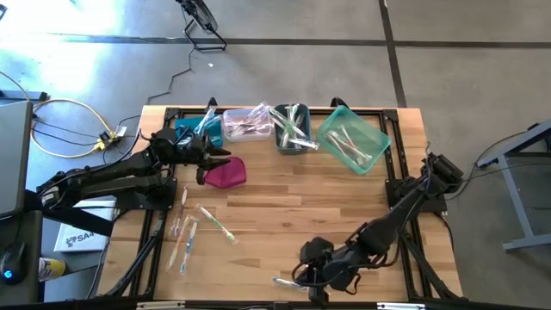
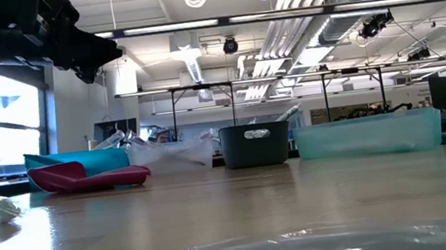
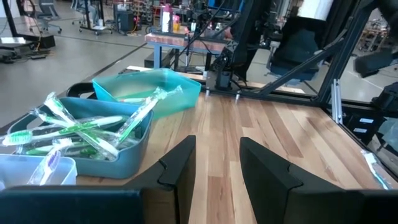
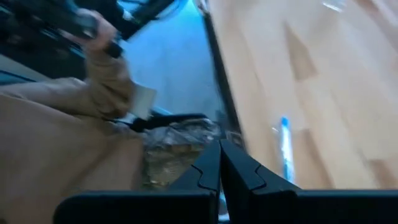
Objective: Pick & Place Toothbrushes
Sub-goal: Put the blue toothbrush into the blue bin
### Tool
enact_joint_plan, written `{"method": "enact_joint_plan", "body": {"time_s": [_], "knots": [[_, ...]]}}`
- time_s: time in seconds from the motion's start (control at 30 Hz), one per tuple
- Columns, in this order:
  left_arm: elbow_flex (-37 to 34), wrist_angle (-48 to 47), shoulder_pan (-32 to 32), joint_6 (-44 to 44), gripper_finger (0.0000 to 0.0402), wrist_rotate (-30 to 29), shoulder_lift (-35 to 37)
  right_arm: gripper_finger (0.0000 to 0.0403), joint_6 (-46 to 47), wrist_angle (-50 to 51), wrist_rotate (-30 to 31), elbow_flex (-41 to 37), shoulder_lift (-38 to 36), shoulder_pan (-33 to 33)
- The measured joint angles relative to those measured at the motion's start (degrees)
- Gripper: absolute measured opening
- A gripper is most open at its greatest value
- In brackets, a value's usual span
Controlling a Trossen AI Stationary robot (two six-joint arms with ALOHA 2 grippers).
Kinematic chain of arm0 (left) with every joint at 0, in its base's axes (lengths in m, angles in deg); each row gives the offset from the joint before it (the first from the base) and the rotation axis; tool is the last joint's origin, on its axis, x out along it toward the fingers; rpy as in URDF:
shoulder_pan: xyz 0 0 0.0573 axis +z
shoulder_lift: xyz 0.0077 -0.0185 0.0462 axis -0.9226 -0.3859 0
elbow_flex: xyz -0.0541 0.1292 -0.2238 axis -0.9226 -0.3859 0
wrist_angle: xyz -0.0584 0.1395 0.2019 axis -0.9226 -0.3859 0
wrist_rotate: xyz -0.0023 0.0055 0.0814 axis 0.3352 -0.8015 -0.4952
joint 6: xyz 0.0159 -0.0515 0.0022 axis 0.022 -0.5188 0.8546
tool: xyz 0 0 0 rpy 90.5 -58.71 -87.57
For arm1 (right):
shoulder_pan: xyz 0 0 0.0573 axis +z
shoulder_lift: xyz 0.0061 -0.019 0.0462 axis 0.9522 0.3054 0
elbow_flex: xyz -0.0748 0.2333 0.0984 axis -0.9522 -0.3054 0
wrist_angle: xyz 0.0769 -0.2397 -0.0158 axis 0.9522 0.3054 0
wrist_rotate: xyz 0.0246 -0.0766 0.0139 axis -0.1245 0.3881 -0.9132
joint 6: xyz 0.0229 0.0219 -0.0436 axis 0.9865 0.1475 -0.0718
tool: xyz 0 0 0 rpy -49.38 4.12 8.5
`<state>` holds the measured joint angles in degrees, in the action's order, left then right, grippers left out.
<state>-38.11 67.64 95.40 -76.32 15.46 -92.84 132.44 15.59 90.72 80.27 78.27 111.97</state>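
- Left pincer (image 1: 225, 160) hangs over the far left of the counter (image 1: 284, 215), just beside the magenta pouch (image 1: 226, 174); its fingers (image 3: 180, 168) stand parted and we see nothing between them.
- Right pincer (image 1: 303, 277) hangs well above the counter at the near edge, clenched, fingers (image 4: 208, 168) pressed together on nothing visible.
- Loose toothbrushes (image 1: 191, 226) lie scattered on the counter's near left; one lone toothbrush (image 1: 284, 281) rests just beside the right pincer.
- More fill the bins along the far edge: blue bin (image 1: 187, 132), clear bin (image 1: 245, 125), grey bin (image 1: 293, 129), teal bin (image 1: 353, 138).
- We judge them light, stiff and slick, lying flat; best pinched mid-handle, across the narrow width.
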Motion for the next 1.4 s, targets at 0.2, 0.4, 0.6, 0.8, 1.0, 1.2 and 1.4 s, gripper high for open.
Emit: {"method": "enact_joint_plan", "body": {"time_s": [0.2,0.4,0.6,0.8,1.0,1.2,1.4], "knots": [[0.0,-0.1,0.0,0.0,0.0122,0.0,0.0,0.0003,-2.4,-4.2,-0.1,3.0,2.0,-0.1],[0.0,-0.1,0.0,0.0,0.0122,0.0,0.0,0.0003,-3.7,-1.0,-1.0,9.3,6.4,0.7],[0.0,-0.1,0.0,0.0,0.0122,0.0,0.0,0.0003,-1.3,9.8,-4.8,12.1,9.2,0.8],[0.0,-0.1,0.0,-0.1,0.0122,0.0,0.0,0.0003,8.7,25.2,-7.3,11.7,9.2,0.8],[0.0,-0.1,0.0,-0.2,0.0122,0.0,0.0,0.0003,9.5,27.0,-6.6,11.7,9.2,0.8],[0.0,-0.1,0.0,-0.2,0.0122,0.1,0.0,0.0037,9.5,27.0,-4.0,11.7,9.2,0.7],[0.0,-0.1,0.0,-0.2,0.0122,0.1,0.0,0.0112,5.6,26.7,-2.1,11.8,10.5,0.9]]}}
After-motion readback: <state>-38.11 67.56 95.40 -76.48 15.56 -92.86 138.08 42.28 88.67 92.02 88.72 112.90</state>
